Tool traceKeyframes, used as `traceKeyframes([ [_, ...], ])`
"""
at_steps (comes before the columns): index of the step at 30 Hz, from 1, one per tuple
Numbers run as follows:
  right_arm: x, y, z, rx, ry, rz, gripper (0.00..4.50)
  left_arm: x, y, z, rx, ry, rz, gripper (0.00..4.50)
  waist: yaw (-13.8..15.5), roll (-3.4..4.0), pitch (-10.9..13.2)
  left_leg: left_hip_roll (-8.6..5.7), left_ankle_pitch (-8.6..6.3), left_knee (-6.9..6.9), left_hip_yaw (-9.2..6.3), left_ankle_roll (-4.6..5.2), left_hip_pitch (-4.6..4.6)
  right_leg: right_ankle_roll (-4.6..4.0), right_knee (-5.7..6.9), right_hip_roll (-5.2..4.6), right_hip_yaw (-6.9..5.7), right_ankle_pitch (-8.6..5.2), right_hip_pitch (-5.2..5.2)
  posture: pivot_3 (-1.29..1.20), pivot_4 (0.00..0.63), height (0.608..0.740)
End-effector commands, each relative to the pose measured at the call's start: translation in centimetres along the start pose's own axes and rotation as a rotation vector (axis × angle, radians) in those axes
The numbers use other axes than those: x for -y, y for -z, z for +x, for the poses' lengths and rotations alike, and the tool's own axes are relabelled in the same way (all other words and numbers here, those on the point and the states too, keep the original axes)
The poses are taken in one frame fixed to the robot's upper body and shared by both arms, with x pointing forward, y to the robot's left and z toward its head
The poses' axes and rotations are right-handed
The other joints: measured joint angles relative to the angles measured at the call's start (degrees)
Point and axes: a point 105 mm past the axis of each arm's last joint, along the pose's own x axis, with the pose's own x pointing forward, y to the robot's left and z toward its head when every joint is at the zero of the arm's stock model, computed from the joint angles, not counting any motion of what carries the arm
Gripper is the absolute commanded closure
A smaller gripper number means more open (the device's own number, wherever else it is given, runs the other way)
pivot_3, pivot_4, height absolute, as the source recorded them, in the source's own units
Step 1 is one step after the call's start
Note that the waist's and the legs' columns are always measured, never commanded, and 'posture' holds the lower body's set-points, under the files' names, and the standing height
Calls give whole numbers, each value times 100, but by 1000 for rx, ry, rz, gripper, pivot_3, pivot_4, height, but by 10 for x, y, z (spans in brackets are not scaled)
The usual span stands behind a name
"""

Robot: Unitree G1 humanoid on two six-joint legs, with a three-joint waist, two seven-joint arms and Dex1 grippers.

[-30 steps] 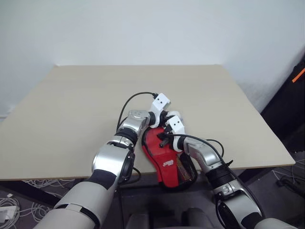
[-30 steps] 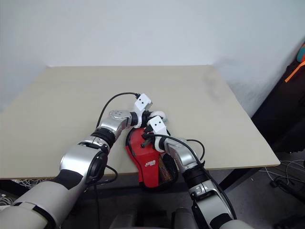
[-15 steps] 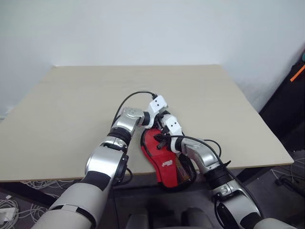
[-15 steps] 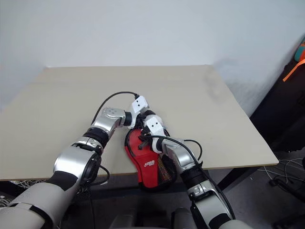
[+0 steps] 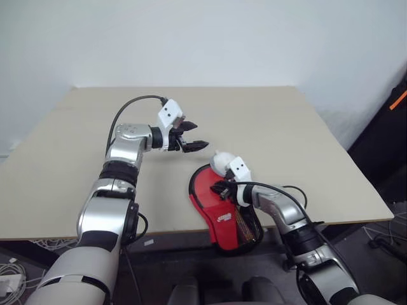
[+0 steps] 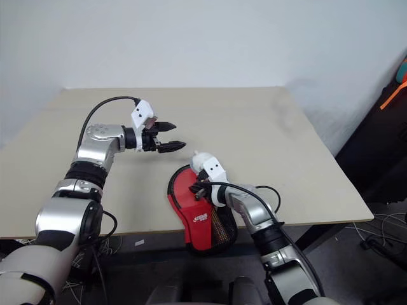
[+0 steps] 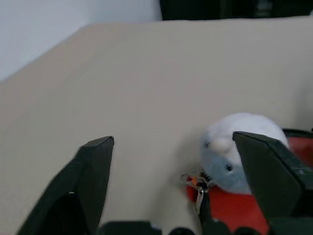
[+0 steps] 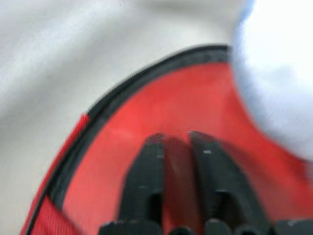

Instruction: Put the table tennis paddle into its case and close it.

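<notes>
The left gripper point(image 5: 198, 135) hangs wide open above the beige wooden table point(image 5: 76, 165). Right of it, the red paddle-shaped zip case point(image 5: 219, 206) overhangs the table's near edge. The right gripper point(image 8: 175, 142), fingers narrowly parted, rests on its red face.

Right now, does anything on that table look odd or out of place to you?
Two things. The case sticks out over the near edge of the table instead of lying fully on it. And a small pale bluish-white plush lump with tiny eyes sits at the case's far rim, seemingly clipped near its zipper.
</notes>
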Motion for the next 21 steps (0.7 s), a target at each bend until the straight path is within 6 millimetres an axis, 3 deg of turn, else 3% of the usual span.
traceKeyframes([
  [1, -5, -18, -21, 42, -39, -20, 2172, 8, -17, -7, 80, 12, -20, 1639, -4, 0, 1, 0, 0, 2, 0, 0, -1, -7, 1, 0, 0, 4, 0, 0, 0, 740],
  [7, -2, -38, -58, 48, -54, -63, 10, 26, -2, -14, 85, -18, -72, 3942, -1, 1, 1, 1, 0, 2, 1, 1, 0, -10, 2, 1, 1, 6, -3, 0, 0, 740],
  [9, 0, -53, -69, 70, -59, -76, 0, 37, 6, -13, 77, -8, -91, 4455, 0, 1, 1, 1, 0, 2, 2, 1, 2, -11, 1, 1, 1, 6, -2, 0, 0, 740],
  [15, 15, -86, -71, 138, 5, -103, 0, 69, 18, -8, 72, 59, -142, 4455, 0, 1, 1, 3, 0, 1, 3, 0, 5, -12, 1, 2, 1, 6, -2, 0, 0, 740],
  [21, 24, -89, -45, 148, 46, -100, 0, 84, 30, -14, 35, 74, -183, 4455, 25, 1, 1, 1, 0, 1, 6, 1, 5, -13, -2, 1, 2, 7, 1, 0, 0, 740],
])
